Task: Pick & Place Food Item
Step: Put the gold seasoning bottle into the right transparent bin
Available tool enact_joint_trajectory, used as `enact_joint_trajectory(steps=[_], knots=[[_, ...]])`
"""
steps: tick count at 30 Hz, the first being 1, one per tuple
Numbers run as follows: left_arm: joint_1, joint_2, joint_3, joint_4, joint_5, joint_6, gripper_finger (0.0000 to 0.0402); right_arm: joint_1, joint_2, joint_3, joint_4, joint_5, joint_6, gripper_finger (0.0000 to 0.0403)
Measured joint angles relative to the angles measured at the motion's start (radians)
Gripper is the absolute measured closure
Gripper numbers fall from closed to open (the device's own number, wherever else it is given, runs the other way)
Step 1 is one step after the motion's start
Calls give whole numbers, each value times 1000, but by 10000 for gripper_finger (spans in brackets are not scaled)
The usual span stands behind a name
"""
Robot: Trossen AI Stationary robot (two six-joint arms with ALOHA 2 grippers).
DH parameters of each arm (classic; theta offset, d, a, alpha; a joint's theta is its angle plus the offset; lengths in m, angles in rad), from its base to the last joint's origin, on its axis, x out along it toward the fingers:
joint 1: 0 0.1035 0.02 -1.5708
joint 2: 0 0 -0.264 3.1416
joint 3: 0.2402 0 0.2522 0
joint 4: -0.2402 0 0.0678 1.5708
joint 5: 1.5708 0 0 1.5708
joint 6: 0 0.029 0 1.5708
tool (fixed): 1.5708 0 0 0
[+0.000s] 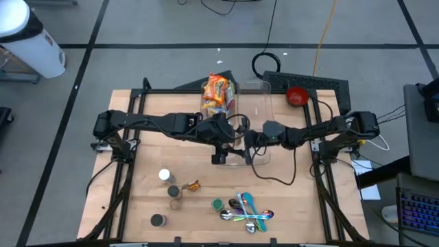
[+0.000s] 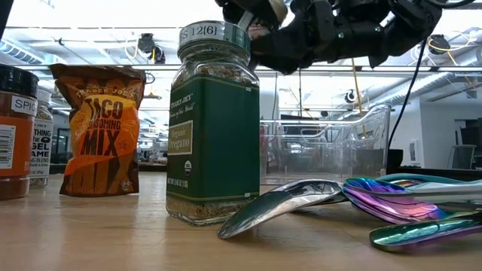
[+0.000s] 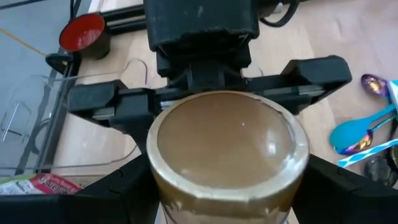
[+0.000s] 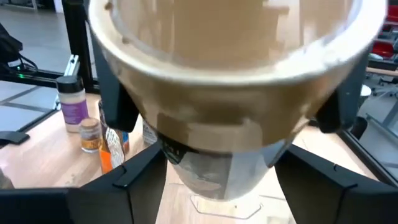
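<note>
Your wooden table (image 1: 144,206) sits on a grey floor, with spice jars (image 1: 168,189), an oregano jar (image 2: 212,124), a taco mix pouch (image 2: 98,128) and iridescent spoons (image 1: 248,211) near its front. Both arms meet mid-table over the clear bin (image 1: 255,110). The left gripper (image 3: 217,186) clasps a tan jar (image 3: 224,146), held aloft, with the right gripper part open around it.

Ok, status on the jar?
Left gripper shut on jar, raised over the table. Right gripper around its far end, grip unconfirmed. Clear bin beneath them.
</note>
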Motion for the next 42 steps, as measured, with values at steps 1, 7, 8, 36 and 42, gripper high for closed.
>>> enact_joint_trajectory(steps=[1, 7, 8, 36, 42], knots=[[0, 0, 0, 6, -2, 2, 124, 5, 0, 0, 7, 1, 0, 149], [-10, 0, 0, 16, -25, 3, 124, 31, 1, -1, 22, 16, -19, 119], [-11, 0, 0, 20, -35, 6, 124, 31, 1, -1, 21, 17, -16, 108], [-31, -37, 3, 217, 57, 58, 124, 60, -198, -6, -115, -28, 60, 77], [-30, -37, 3, 284, 102, 67, 124, 67, -206, -4, -41, -36, 85, 80]])
